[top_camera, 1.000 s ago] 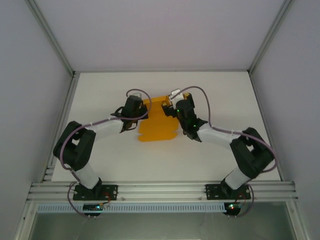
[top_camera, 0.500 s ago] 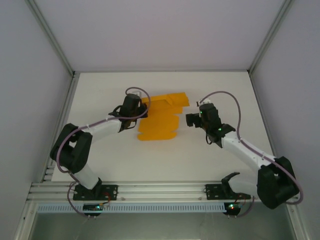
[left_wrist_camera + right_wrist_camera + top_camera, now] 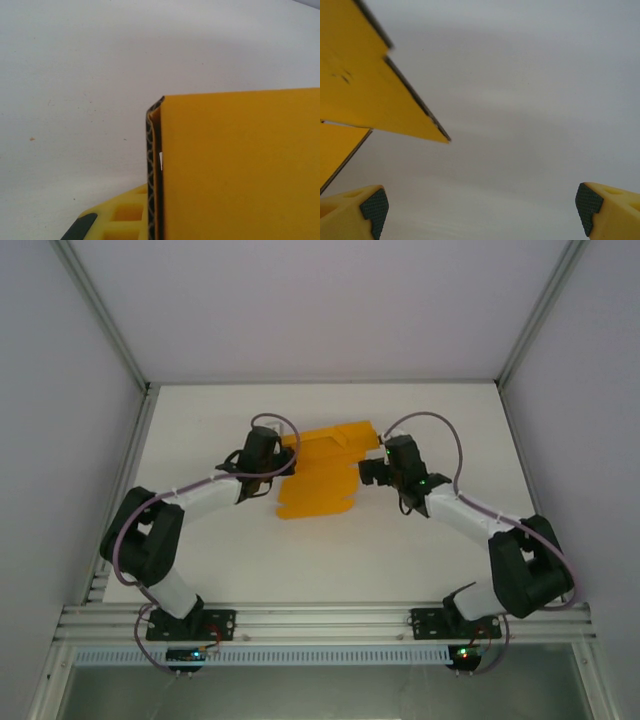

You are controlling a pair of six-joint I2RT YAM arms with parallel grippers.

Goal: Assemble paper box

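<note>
Top view first: the paper box point(image 3: 322, 480) is lying partly folded on the white table point(image 3: 450, 550), right between your two pincers. Your left pincer point(image 3: 283, 466) is clenched on the card's left edge, so the box sits just to that pincer's right. Your right pincer point(image 3: 366, 472) is spread wide with nothing in it. It's just beside the card's right edge, and the far flap point(image 3: 345, 436) is a little ahead of it.

Left wrist view: you're looking along a doubled-over panel of the box, its folded edge running straight out from the pincer. It's pinched just right of the yellow finger point(image 3: 125, 222). It looks like you've got two layers in that grip at once.

Right wrist view: the pads point(image 3: 372, 207) are far apart with bare table between them. A pointed corner of the card is up and to the left of the fingertips, not touching them.

My take on handling: this is thin, light card, so it'll flex, spring back at the creases and probably skate on that smooth table if you shove it. I'd grab flaps close to their fold lines, edge-on. A pinch out at a pointy tip will likely just curl or crumple it.
</note>
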